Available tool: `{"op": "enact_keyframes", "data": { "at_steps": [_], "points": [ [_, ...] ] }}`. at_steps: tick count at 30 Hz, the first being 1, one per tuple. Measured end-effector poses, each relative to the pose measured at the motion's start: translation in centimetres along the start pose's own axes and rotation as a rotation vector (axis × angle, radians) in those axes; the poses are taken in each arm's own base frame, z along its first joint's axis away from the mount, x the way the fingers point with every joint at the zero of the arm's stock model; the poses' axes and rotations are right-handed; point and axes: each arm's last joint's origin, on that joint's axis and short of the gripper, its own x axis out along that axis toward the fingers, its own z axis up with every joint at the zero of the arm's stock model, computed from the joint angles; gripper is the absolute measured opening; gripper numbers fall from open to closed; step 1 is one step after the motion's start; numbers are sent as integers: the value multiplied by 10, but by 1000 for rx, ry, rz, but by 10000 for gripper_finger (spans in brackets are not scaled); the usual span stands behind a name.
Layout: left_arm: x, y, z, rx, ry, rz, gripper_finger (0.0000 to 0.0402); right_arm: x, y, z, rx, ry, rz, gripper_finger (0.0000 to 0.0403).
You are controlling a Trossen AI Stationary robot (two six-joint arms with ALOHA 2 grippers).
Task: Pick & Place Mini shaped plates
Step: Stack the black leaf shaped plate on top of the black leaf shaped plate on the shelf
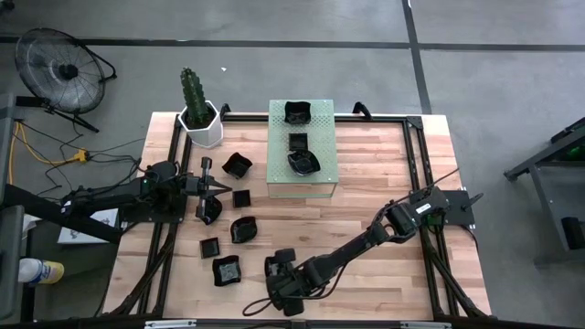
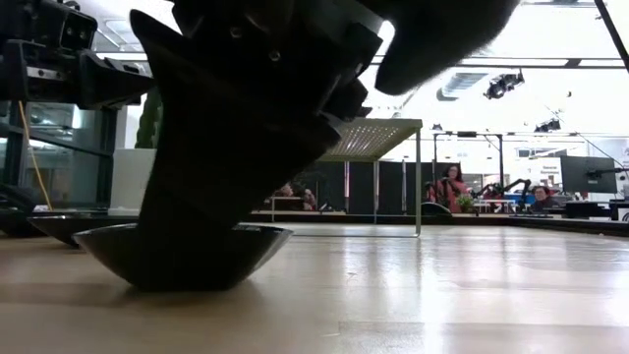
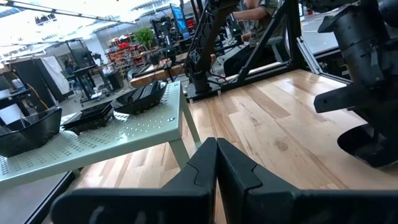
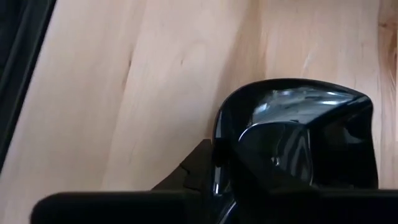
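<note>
Down at the near edge of the bench [image 1: 366,219], the right gripper [image 1: 279,274] sits over a plate [image 4: 292,130] that rests flat on the wood; the low view shows its dark fingers [image 2: 226,147] reaching into the bowl of that dish [image 2: 182,254]. The wrist view shows one finger [image 4: 193,171] against the glossy rim, but whether the jaws have clamped it I cannot tell.

Three plates [image 1: 299,139] already lie on the green block [image 1: 324,174] at the far edge, beside the cactus pot [image 1: 201,123]. Six or so more [image 1: 239,196] are scattered across the bench's left half.

The left gripper [image 1: 212,186] hovers among those loose plates, its fingers [image 3: 214,174] pressed together and empty.

My reading: this is the grasp step on the near-edge plate. The next move calls for a firm pinch on the rim, a lift straight up clear of the wood, then a carry across to the block without brushing the plates already there. The glossy rim may slip.
</note>
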Motion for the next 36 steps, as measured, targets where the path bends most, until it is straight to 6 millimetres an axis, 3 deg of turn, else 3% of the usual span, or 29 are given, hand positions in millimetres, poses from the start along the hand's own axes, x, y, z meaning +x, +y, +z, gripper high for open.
{"op": "enact_keyframes", "data": {
  "at_steps": [5,12,21,36],
  "points": [
    [0,0,0,0,0,0,3,-1,1,3,8,-28,9,27],
    [0,0,0,0,0,0,3,-18,-2,11,35,-66,-5,3],
    [0,0,0,0,0,0,3,-31,-3,17,74,-90,6,2],
    [0,0,0,0,0,0,3,-71,-11,32,94,-180,-34,2]
  ]
}}
